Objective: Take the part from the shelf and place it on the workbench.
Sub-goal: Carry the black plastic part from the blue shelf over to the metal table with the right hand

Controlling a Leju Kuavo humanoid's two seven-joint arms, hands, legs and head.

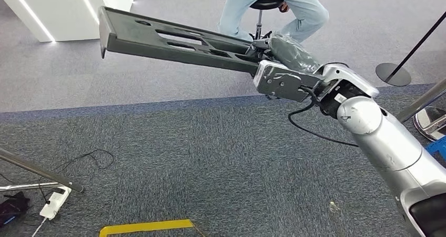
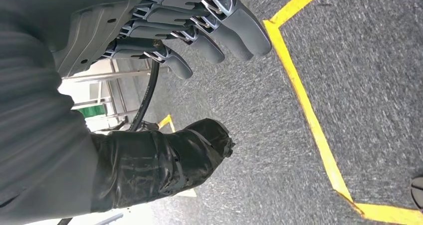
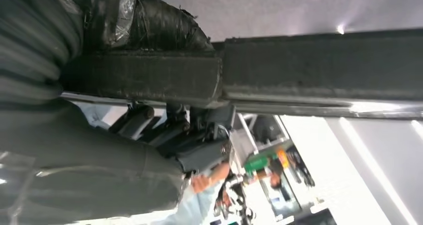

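A long dark grey-green moulded part (image 1: 173,40) with several slots juts out level over the carpet, from the middle of the head view toward the upper left. My right hand (image 1: 281,55) grips its near end, with the silver right arm reaching in from the lower right. In the right wrist view the part (image 3: 319,65) runs across as a dark bar, clamped between the taped thumb and the dark fingers (image 3: 169,130) of that hand (image 3: 164,105). My left hand (image 2: 164,85) hangs over the carpet, its fingers (image 2: 219,30) apart and holding nothing.
A person in light jeans (image 1: 279,6) sits on a stool straight beyond the part. A white cabinet (image 1: 63,8) stands at the far left, a stanchion base (image 1: 393,74) at the right. Cables and a power strip (image 1: 55,203) lie lower left. Yellow floor tape (image 1: 147,226) marks the carpet.
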